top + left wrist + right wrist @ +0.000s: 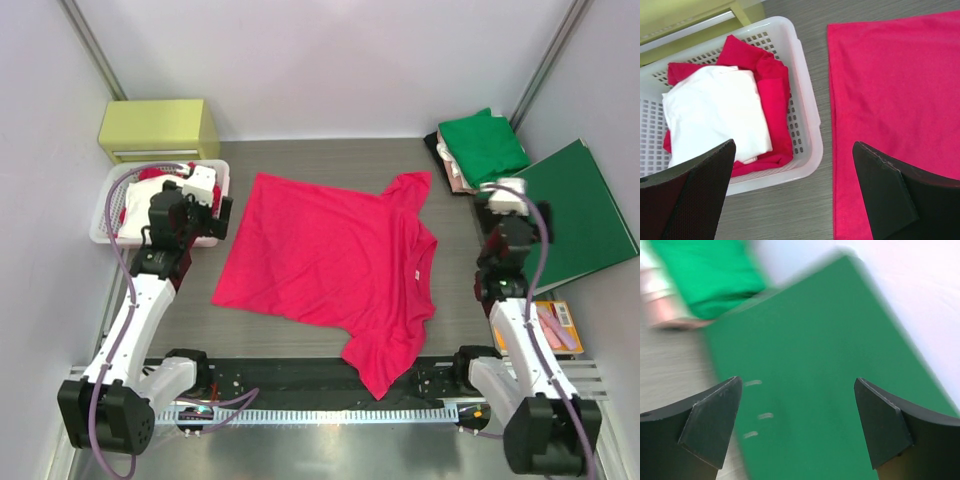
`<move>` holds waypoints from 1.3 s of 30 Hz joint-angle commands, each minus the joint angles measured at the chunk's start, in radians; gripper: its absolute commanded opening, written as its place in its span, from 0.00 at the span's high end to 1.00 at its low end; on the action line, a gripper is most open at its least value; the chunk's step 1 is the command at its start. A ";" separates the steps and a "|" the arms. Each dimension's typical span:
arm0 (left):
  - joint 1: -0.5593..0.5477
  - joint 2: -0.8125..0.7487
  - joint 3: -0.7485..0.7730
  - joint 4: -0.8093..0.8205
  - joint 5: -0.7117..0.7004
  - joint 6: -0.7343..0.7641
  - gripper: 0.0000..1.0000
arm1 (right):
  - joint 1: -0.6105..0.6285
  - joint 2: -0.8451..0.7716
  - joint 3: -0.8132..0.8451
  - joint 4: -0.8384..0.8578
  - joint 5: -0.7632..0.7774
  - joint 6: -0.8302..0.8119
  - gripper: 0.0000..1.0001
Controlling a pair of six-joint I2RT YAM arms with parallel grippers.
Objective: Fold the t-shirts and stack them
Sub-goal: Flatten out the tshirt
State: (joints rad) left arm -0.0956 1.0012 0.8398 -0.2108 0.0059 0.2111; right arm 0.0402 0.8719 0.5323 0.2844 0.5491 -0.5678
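A bright pinkish-red t-shirt (330, 260) lies spread flat in the middle of the table, its neck label toward the right. Its straight hem edge (890, 100) fills the right of the left wrist view. At the back right a folded green t-shirt (485, 145) (705, 275) rests on a pale beige-pink one (455, 172) (665, 315). My left gripper (795, 195) (226, 218) hangs open over the bare strip between the basket and the red shirt's edge, holding nothing. My right gripper (797, 425) is open and empty above the dark-green folder; that view is blurred.
A white slotted basket (103, 228) (810, 145) at the left holds folded red and white cloth. A yellow-green drawer box (158, 128) stands behind it. The flat dark-green folder (580, 215) (830, 365) lies at the right edge, with an orange packet (556, 325) nearer me.
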 commanded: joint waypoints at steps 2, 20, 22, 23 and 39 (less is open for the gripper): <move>0.008 -0.035 0.059 0.027 -0.087 0.011 0.00 | -0.302 -0.103 0.138 0.115 -0.021 0.176 0.00; 0.010 -0.108 -0.018 0.111 -0.129 -0.035 0.00 | -0.448 0.023 0.273 -0.138 -0.015 0.431 0.00; 0.011 -0.116 -0.024 0.114 -0.130 -0.041 0.00 | -0.447 0.006 0.268 -0.183 -0.067 0.465 0.00; 0.013 -0.121 -0.025 0.114 -0.129 -0.042 0.00 | -0.447 -0.002 0.268 -0.206 -0.122 0.462 0.00; 0.069 0.071 0.214 -0.280 0.448 -0.081 0.00 | -0.378 0.119 0.480 -1.068 -1.343 -0.027 0.00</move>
State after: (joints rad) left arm -0.0319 1.0199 1.0271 -0.4194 0.3355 0.1570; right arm -0.3912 0.9527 1.0138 -0.6090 -0.7807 -0.4484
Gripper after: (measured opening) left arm 0.996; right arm 0.996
